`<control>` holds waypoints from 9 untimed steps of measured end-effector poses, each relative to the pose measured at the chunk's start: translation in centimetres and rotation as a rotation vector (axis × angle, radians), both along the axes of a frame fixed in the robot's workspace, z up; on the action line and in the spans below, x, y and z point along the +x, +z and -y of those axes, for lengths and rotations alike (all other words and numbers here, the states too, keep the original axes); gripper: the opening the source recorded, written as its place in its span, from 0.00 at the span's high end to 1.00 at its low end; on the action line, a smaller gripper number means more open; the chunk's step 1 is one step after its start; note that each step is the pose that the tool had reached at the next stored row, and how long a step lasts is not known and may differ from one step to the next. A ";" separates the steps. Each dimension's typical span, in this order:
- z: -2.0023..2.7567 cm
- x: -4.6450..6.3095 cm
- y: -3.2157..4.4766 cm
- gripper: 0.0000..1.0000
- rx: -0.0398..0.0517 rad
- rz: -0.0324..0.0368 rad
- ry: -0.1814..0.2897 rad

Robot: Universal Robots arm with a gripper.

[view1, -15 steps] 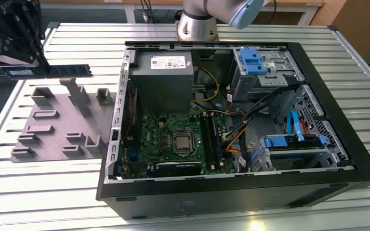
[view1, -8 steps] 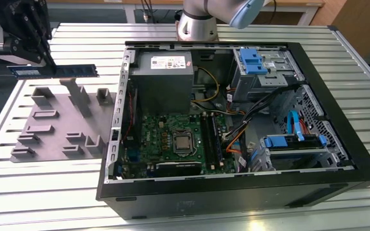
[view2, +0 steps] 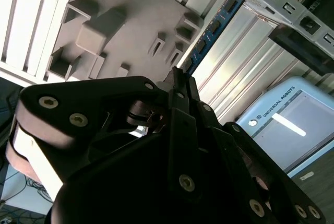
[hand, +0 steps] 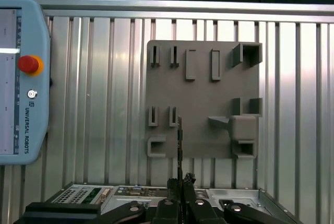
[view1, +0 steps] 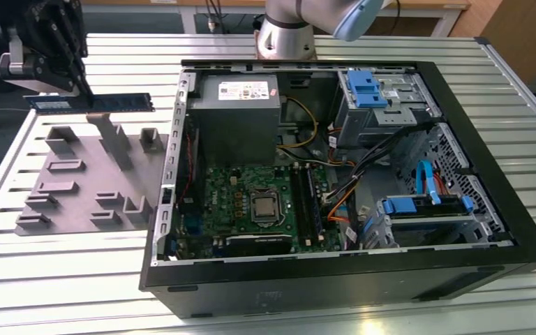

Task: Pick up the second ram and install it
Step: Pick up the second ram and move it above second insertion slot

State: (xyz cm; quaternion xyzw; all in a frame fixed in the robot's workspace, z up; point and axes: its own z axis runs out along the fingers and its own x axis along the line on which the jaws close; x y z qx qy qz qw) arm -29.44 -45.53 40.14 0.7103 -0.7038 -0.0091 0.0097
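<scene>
As claw [view1: 84, 98] pinches it, slim blue ram [view1: 119, 102] level

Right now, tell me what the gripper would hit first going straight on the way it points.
Most likely the grey holder tray: the gripper, shut on the second ram, points down at it, so the ram would touch first. How far off the tray lies is unclear.

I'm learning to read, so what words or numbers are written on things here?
Sticker on the grey power-supply box: print too small to read.
Light-blue control tablet: a maker's name along its edge, not quoted here.
Second ram, held in the gripper: any print too small to read.
Grey holder tray: no writing.
</scene>
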 end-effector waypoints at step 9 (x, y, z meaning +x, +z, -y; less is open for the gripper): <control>0.00 1.6 -0.01 0.86 -0.0001 0.0000 0.000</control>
